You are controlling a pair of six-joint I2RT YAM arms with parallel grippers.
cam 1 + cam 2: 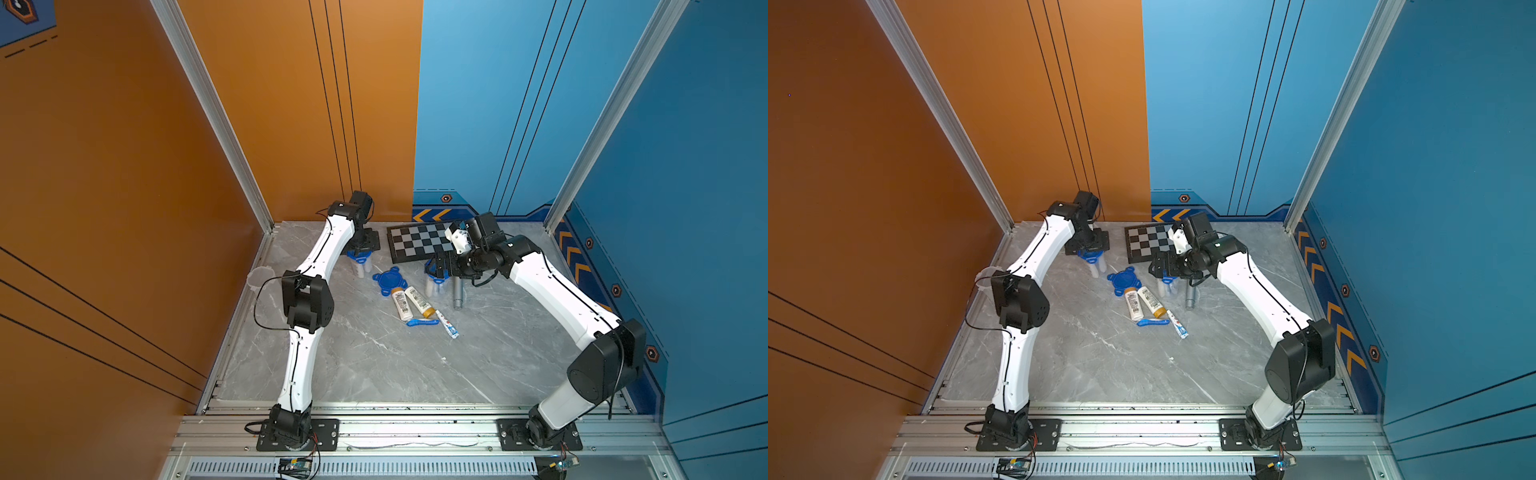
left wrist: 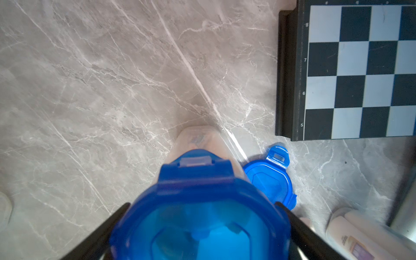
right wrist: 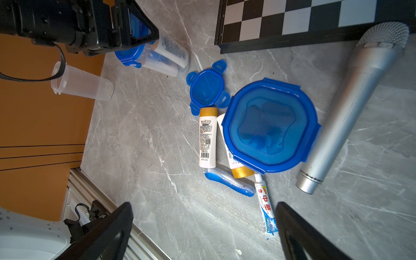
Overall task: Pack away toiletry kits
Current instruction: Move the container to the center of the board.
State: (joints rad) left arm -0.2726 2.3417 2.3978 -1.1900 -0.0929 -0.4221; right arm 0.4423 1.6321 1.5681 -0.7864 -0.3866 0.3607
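Observation:
My left gripper [image 1: 361, 245] [image 2: 202, 203] hangs over a lidded clear cup [image 1: 360, 261] [image 2: 200, 213] at the back left. Its jaws are spread, one finger on each side of the blue lid. My right gripper [image 1: 436, 266] [image 3: 203, 204] is open and empty above a second lidded cup [image 1: 434, 284] [image 3: 270, 126]. Between the cups lie a loose blue lid [image 1: 390, 280] [image 3: 208, 86], two white bottles [image 1: 402, 304] [image 1: 419, 300], a blue toothbrush [image 1: 422, 322] [image 3: 227, 181] and a toothpaste tube [image 1: 446, 324] [image 3: 266, 209]. An empty clear cup [image 1: 259, 277] [image 3: 83, 83] stands at the table's left edge.
A black-and-white chessboard [image 1: 419, 243] [image 2: 360, 67] lies at the back, between the two grippers. A silver microphone [image 1: 457, 291] [image 3: 360, 101] lies just right of the second cup. Walls close in on the left, back and right.

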